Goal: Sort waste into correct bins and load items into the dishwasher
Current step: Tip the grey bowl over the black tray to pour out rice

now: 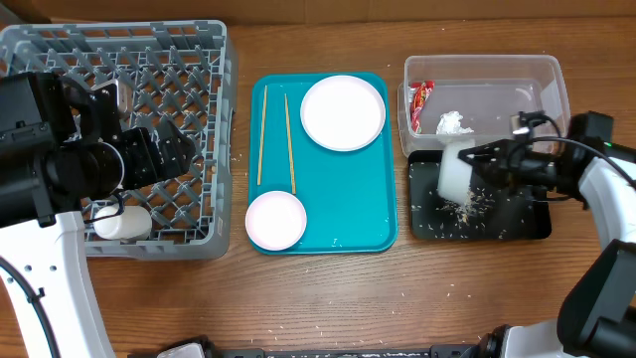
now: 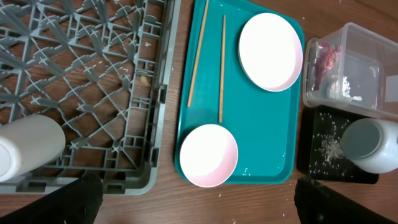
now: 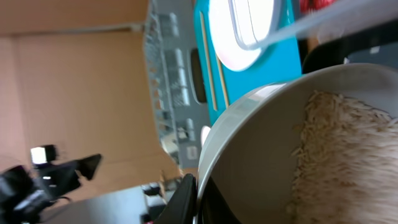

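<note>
Closest to the right wrist lens is the tilted bowl, its inside filling the view, with a patch of rice clinging to the lower wall. The right gripper is clamped on the bowl's rim; two dark fingers show at the edge. Seen from overhead, the bowl lies on its side above the black tray, mouth turned down towards it, and scattered grains speckle the tray's floor.

The step in hand looks to be emptying the rice into that tray. Since grains are left in the bowl, the next move probably calls for a steeper tip or a shake, and then a carry across the table to the dish rack.

Just behind the black tray, the clear tub holds the red-and-white wrapper and the white tissue. On the teal tray in the middle lie the plate, a second bowl that looks empty, and the two chopsticks, side by side. The rack at the far left has only the cup, on its side in the near corner. The left gripper hangs over the rack, fingers spread wide and grasping nothing.
</note>
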Robot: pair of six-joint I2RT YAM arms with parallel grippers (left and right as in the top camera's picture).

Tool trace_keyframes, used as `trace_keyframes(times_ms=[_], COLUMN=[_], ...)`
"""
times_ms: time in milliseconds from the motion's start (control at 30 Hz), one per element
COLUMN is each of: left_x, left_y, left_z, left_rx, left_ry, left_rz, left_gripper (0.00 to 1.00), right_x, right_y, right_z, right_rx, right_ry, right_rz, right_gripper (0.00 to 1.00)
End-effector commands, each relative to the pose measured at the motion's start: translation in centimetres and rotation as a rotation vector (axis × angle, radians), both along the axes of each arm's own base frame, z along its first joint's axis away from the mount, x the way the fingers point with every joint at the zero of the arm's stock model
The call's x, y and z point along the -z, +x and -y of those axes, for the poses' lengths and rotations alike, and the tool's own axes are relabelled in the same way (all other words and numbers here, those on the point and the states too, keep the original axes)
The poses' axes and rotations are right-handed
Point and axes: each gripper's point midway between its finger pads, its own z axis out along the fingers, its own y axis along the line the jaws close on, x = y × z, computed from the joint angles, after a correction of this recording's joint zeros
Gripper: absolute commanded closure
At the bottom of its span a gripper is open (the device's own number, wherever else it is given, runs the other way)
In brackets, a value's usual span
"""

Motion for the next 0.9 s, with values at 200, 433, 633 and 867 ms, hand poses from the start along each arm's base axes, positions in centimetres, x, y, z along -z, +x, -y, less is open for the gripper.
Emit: trace_keyframes(times_ms=[200, 433, 633, 867], left_x=[-0.3, -0.3, -0.3, -0.3], left_y=[0.2, 0.2, 0.2, 0.2], left_z=[0.0, 0.0, 0.0, 0.0], left_rx=[0.015, 0.014, 0.014, 0.014], left_ry=[0.013, 0.013, 0.013, 0.013], left_rz=[0.014, 0.014, 0.015, 0.014], left_gripper=[0.00, 0.00, 0.00, 0.00], right_x=[-1.4, -2.6, -1.3, -2.1], right_y=[0.5, 0.2, 0.4, -0.2], right_z=[0.3, 0.0, 0.3, 0.4], right_rx=[0.006, -0.025, -0.022, 0.005], right_ry=[0.134, 0.214, 0.146, 0.254], right_rz=[0.068, 0.172, 0.155, 0.093], right_gripper=[0.96, 0.96, 0.96, 0.96])
